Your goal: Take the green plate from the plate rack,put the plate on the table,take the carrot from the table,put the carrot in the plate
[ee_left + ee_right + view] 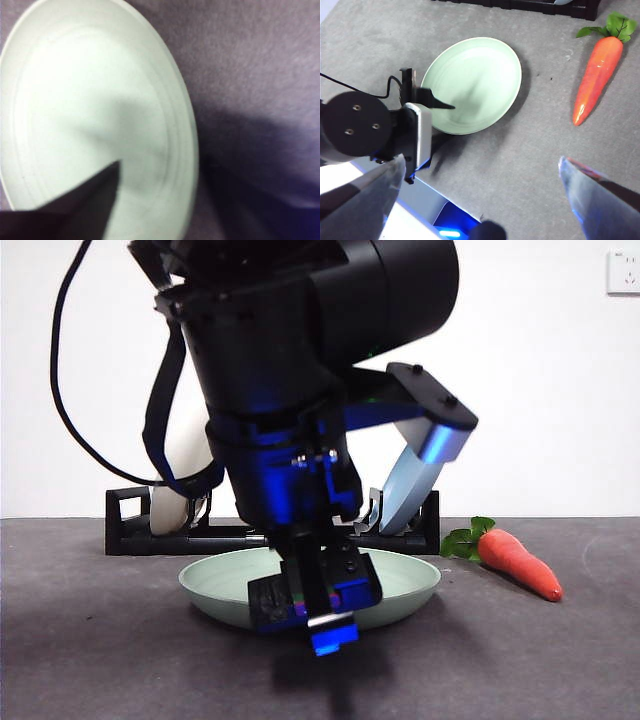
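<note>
Pale mint-green round shallow plate [405,580] lies flat on dark grey speckled matte table [90,660], in front of long low black plate rack [130,525]. Left gripper [427,97] at plate's near rim, one black jaw over plate interior; gripper is half open, not pinching. Left wrist view blurred. Orange-red tapered toy carrot [597,80] with dark green leaves lies apart on table. Right gripper [480,172] hovers high, jaws spread. White wall behind.
</note>
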`<move>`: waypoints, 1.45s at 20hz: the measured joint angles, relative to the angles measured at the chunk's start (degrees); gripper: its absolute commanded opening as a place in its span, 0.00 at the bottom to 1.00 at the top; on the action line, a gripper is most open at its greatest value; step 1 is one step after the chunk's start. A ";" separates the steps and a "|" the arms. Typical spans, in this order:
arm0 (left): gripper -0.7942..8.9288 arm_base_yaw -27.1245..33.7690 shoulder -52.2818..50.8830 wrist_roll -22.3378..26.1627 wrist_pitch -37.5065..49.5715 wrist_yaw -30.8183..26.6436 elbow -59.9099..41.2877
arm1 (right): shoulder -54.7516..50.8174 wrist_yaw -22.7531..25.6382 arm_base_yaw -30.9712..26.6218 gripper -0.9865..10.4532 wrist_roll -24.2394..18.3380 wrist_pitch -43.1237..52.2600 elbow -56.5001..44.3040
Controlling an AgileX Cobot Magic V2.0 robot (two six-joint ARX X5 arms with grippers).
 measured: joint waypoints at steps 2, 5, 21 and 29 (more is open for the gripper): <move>0.48 -0.04 -1.66 -1.29 -2.49 1.16 0.02 | 0.24 0.00 0.00 0.64 0.04 0.81 0.00; 0.48 -0.11 -6.25 -4.07 -6.40 2.10 1.33 | 2.36 0.00 0.00 0.64 0.50 3.85 0.00; 0.47 -0.44 -48.15 -27.39 -12.15 19.65 9.66 | 44.17 15.06 2.93 0.63 5.42 39.74 0.02; 0.47 -0.59 -51.04 -31.36 -15.47 19.67 9.66 | 55.95 22.73 5.97 0.42 6.99 51.78 0.02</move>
